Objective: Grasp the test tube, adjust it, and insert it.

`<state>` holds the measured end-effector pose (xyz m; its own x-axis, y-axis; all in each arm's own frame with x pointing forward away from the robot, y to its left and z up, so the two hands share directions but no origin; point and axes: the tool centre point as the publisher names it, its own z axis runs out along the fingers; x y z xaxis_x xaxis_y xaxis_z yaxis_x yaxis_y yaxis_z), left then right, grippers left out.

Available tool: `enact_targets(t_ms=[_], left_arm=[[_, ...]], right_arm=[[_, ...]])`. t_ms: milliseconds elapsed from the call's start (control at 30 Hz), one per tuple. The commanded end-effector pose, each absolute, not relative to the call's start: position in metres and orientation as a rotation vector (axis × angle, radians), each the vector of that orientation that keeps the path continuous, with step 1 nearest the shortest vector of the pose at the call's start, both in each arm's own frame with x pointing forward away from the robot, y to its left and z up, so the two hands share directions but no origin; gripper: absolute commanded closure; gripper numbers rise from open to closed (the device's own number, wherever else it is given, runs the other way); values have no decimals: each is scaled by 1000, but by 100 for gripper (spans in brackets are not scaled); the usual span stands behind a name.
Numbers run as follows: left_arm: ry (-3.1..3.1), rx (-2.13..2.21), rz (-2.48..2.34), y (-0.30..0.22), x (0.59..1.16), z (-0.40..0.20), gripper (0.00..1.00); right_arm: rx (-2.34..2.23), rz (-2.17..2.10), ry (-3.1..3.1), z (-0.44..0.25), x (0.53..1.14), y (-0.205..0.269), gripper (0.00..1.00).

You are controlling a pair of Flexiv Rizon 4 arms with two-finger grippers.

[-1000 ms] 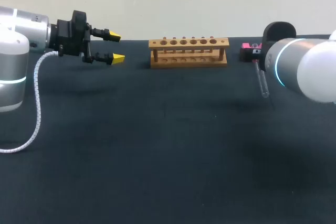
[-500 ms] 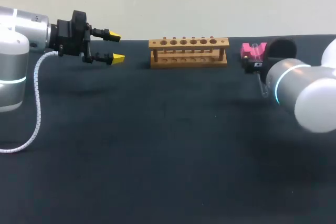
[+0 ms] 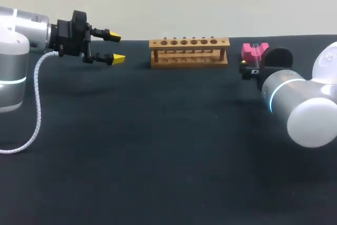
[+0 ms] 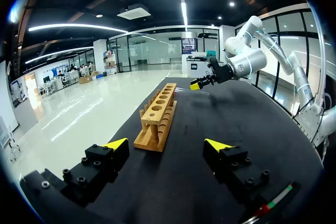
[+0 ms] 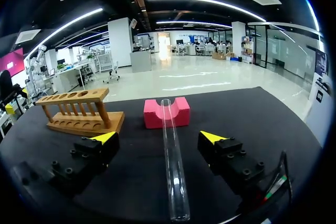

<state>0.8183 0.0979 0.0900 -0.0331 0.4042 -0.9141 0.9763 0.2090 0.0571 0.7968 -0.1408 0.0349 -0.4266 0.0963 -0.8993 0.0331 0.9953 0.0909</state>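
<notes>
Right wrist view: the right gripper (image 5: 158, 137) has its yellow-tipped fingers spread wide, one on each side of the test tube (image 5: 174, 177), and neither tip touches the glass. The clear tube runs straight ahead from under the wrist, and its far end lies in the notch of a pink block (image 5: 185, 114) on the black table (image 5: 262, 114). The wooden rack (image 5: 79, 109) stands upright near the block, off to one side, its row of holes facing up.

Left wrist view: the left gripper (image 4: 167, 143) also has its fingers wide apart. The rack is ahead of it, seen end-on and well apart from the tips. Beyond the rack, the right arm (image 4: 247, 59) bends down to the far part of the table, and one yellow tip of its gripper shows there. The tube is too faint to make out in this view.

Head view: the left arm (image 3: 21, 38) comes in from the left. Its gripper is level with the rack and well apart from it, fingers pointing toward it. A white coiled cable (image 3: 38, 104) hangs from the wrist. The rack stands near the table's far edge, about the middle, with the pink block near it on the right. The right arm comes in from the right and covers most of its own gripper, which sits just in front of the block. The tube can be made out faintly against the block.
</notes>
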Motion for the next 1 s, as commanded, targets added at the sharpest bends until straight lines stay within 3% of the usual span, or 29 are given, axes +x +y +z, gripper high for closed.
enact_targets(t_ms=[33, 800, 1000], left_arm=[[1590, 1335, -804, 98, 818, 89, 0], [1590, 1335, -804, 98, 818, 89, 0], [1590, 1335, -804, 98, 818, 89, 0]], right_arm=[[90, 79, 2019, 27, 801, -140, 0], [70, 101, 2050, 10, 807, -147, 0], [70, 109, 2054, 8, 808, -147, 25]])
